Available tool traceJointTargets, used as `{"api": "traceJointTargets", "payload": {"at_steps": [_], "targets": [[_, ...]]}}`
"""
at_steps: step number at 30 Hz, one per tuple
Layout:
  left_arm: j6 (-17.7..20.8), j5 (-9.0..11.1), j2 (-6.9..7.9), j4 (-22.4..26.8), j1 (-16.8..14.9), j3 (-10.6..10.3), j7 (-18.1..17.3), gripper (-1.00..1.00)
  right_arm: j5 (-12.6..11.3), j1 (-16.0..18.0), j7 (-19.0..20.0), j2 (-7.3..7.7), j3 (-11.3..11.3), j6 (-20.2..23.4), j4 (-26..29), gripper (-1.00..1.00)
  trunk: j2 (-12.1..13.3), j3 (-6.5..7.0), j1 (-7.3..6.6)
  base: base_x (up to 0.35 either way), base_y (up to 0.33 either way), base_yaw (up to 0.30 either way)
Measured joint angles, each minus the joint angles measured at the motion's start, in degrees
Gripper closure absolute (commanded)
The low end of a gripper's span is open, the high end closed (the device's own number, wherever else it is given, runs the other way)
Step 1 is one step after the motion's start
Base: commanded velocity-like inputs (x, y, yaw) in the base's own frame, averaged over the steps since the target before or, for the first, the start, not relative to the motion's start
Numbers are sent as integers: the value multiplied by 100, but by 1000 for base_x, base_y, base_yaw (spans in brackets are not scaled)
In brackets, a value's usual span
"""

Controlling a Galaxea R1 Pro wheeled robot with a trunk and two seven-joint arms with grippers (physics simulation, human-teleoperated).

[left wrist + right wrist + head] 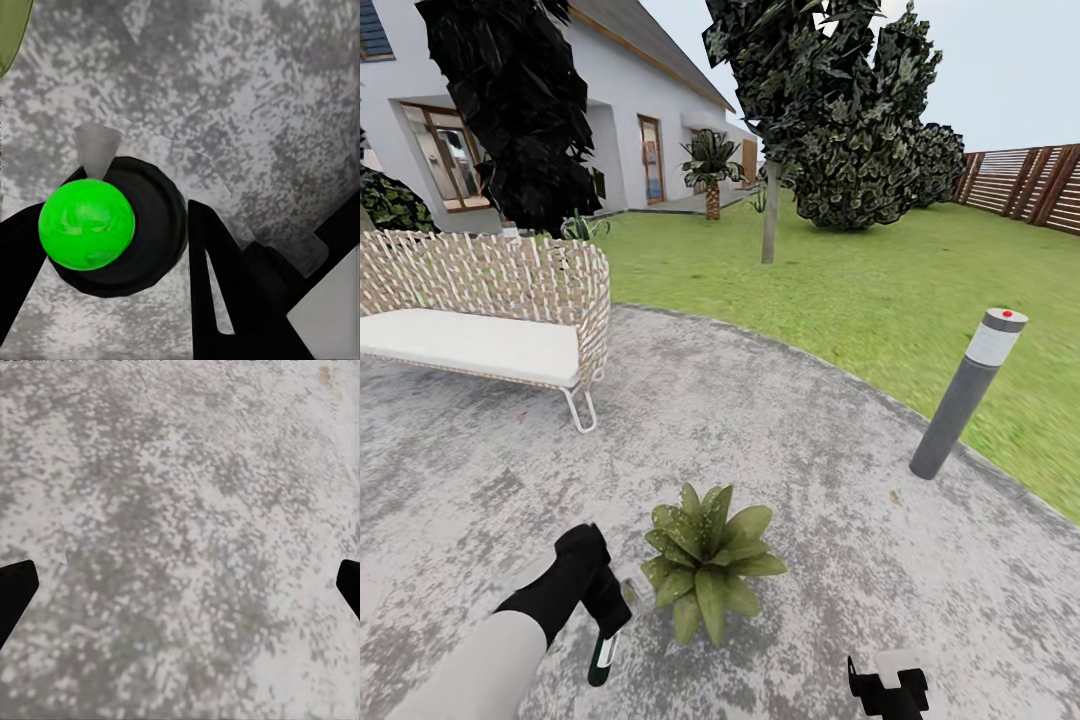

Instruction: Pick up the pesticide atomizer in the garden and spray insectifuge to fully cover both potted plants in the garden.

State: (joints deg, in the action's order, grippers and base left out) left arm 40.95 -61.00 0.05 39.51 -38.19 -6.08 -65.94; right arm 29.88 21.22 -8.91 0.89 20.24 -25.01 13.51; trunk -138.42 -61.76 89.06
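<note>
We stand on the round grey patio [780,420], its surface mottled light and dark, with green lawn [880,280] curving around its far edge. Just ahead of us sits one potted plant [705,570], a low rosette of broad pointed green leaves speckled pale, its pot hidden under the foliage.

Our left gripper [605,615] is pinched on the pesticide atomizer [603,655], holding it just beside the rosette on its left. From the head camera we see the small dark bottle hanging below the black fingers, with a pale patch on its side and a whitish head poking toward the leaves. In the left wrist view the bottle [124,229] shows end-on as a dark round body with a bright green ball against it, black fingers [225,292] pressed at either side, and a translucent whitish piece above.

Our right gripper [888,690] hangs low over bare patio, fingers spread wide apart with nothing between them.

A wicker bench [480,320] with a white cushion stands to the left, a grey bollard light [967,392] leans at the patio edge, and a wooden fence [1025,185] runs behind.
</note>
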Motion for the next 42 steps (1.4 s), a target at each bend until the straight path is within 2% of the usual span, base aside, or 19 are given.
{"api": "traceJointTargets", "payload": {"at_steps": [3, 6, 10, 15, 20, 23, 24, 26, 31, 34, 37, 39, 42], "targets": [[10, -9, 23, 5, -7, 10, -128, 100, 1, 0, 0, 0, 0, 0, 2, -100, 0, 0, 0, 0, -4, 0], [0, -24, 49, 19, -157, 13, -509, 100, 1, 0, -1, 0, 0, 0, 3, -100, 0, 0, 0, 0, -199, 0], [-5, -46, 53, 19, -200, 4, -564, 100, -7, 0, -2, 0, 0, 0, 3, -100, 0, 0, 0, 0, -262, 94], [-5, -63, 67, 8, -164, -17, -529, 100, -8, 0, 0, 0, 0, 0, 2, -100, 0, 0, 0, 0, -56, 267], [-13, -71, 176, 5, -148, -12, -491, 100, -8, 0, 0, 0, 0, 0, 2, -100, 0, 0, 0, 0, -1, 206], [-12, -69, 193, -29, -130, -24, -469, 100, -7, 0, 0, 0, 0, 0, 2, -100, 0, 0, 0, 0, 0, 24], [-12, -67, 188, -36, -129, -26, -430, 100, -7, 0, 0, 0, 0, 0, 2, -100, 0, 0, 0, 0, 0, 4], [-4, -61, 163, -47, -141, 4, -116, 100, -7, 0, 0, 0, 0, 0, 2, -100, 0, 0, 0, 0, 0, 2], [12, -41, 20, -48, -199, 4, -17, 100, -7, 0, 0, 0, 0, 0, 2, -100, 0, 0, 0, 0, 0, 0], [-10, -42, 94, -68, -163, 36, -18, 100, -7, 0, 0, 0, 0, 0, 2, -100, 0, 0, 0, 0, 0, 0], [-33, -36, 329, -124, -99, 41, -25, 100, -7, 0, 0, 0, 0, 0, 2, -100, 0, 0, 0, 0, 0, 0], [-31, -9, 378, -240, -92, 40, -10, 100, -7, 0, 0, 0, 0, 0, 2, -100, 0, 0, 0, 0, 0, 0], [-25, -26, 344, -255, -97, 42, 25, 100, -8, 0, 0, 0, 0, 0, 2, -100, 0, 0, 0, 0, 0, 106]]}}
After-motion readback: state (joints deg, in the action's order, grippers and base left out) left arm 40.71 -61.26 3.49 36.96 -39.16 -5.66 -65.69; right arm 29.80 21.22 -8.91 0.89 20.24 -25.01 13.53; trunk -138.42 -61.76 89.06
